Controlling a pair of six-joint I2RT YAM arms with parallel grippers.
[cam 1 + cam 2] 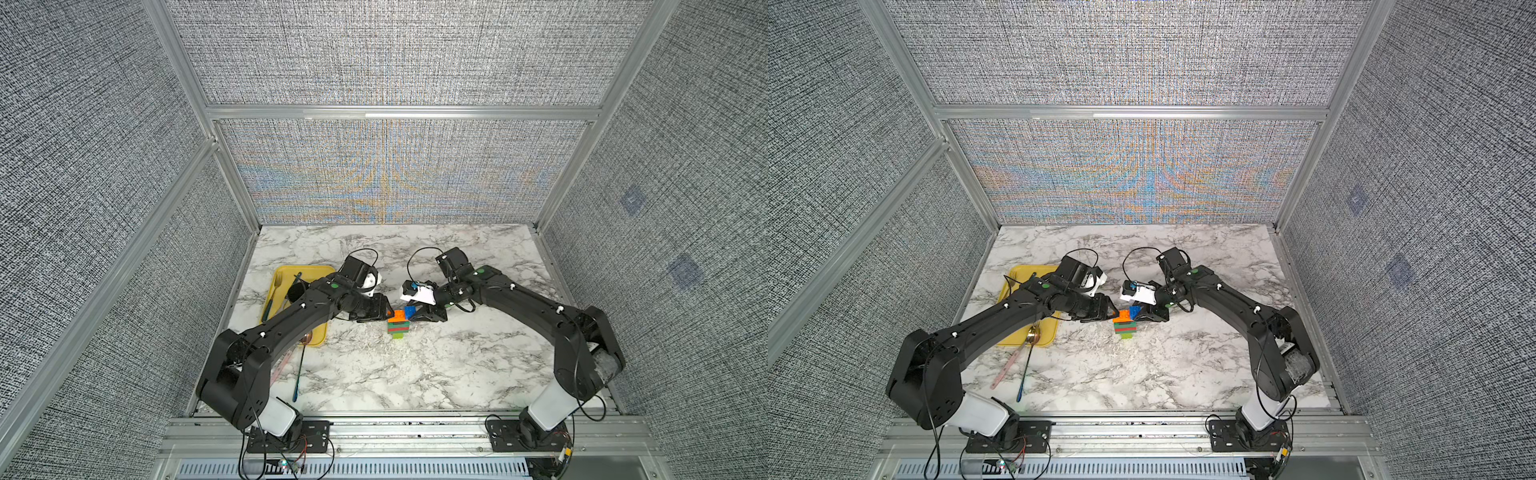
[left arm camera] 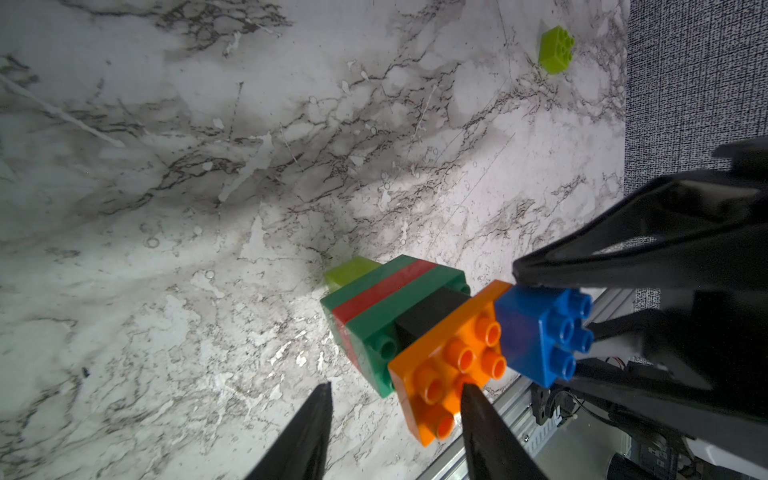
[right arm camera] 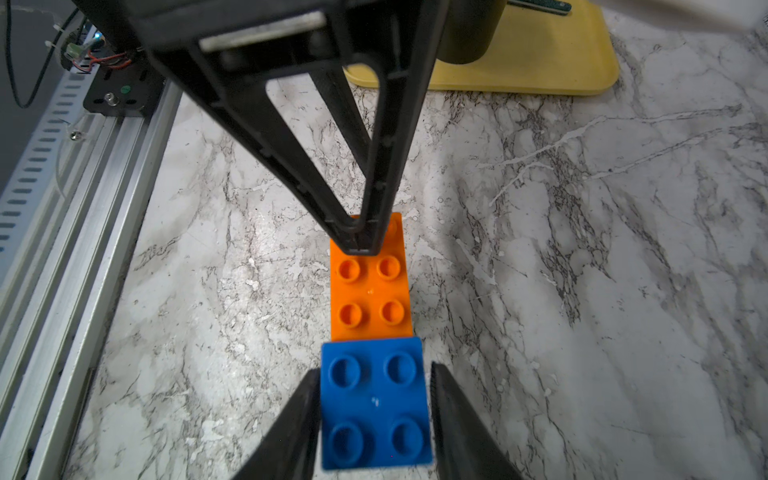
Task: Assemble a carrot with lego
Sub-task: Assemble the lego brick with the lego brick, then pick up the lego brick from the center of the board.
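Note:
The carrot (image 1: 398, 326) (image 1: 1125, 327) stands upright mid-table: lime base, dark green, red, dark green, a black brick (image 2: 432, 309), then a long orange brick (image 2: 446, 374) (image 3: 371, 291). A blue brick (image 3: 374, 399) (image 2: 540, 332) sits on one end of the orange one. My right gripper (image 3: 375, 369) (image 1: 413, 314) straddles the blue brick, open, with a thin gap on one side. My left gripper (image 2: 397, 386) (image 1: 390, 314) is open at the orange brick's other end, one fingertip (image 3: 358, 243) resting on its studs. A loose lime brick (image 2: 557, 49) lies apart on the table.
A yellow tray (image 1: 318, 337) (image 1: 1047, 337) left of the stack holds a black cup (image 1: 296, 291) and cutlery. A blue-handled utensil (image 1: 1025, 376) and a pink one (image 1: 1005, 370) lie on the marble in front of the tray. Mesh walls enclose the table.

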